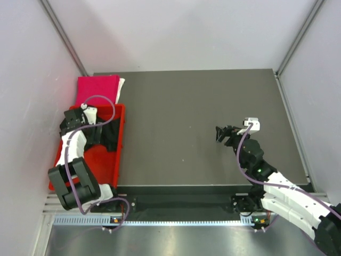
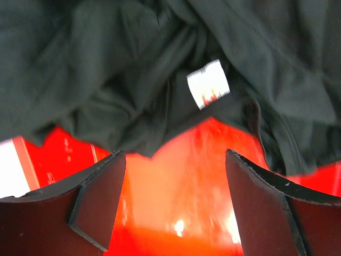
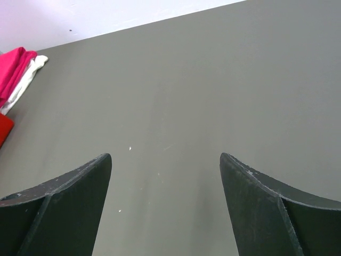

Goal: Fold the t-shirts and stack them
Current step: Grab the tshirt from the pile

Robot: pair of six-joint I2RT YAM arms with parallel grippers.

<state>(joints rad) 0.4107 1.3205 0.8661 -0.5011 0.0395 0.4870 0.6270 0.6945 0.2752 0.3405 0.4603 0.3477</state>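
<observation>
A crumpled black t-shirt (image 1: 113,140) lies in the red tray (image 1: 106,165) at the table's left edge. In the left wrist view the black t-shirt (image 2: 106,69) fills the upper part, with a white label (image 2: 208,84) showing. My left gripper (image 2: 176,160) is open just short of the cloth's edge, over the tray's bare floor (image 2: 181,186), with nothing between its fingers. A folded magenta-pink t-shirt (image 1: 97,89) lies behind the tray, a white cloth edge (image 1: 121,85) beside it. My right gripper (image 1: 222,134) hangs open over the table, holding nothing.
The dark grey table (image 1: 186,117) spreads between the two arms. The right wrist view shows the table (image 3: 176,90) ahead, with the pink t-shirt (image 3: 13,72), white edge (image 3: 26,80) and a tray corner (image 3: 4,130) at far left. Pale walls enclose the cell.
</observation>
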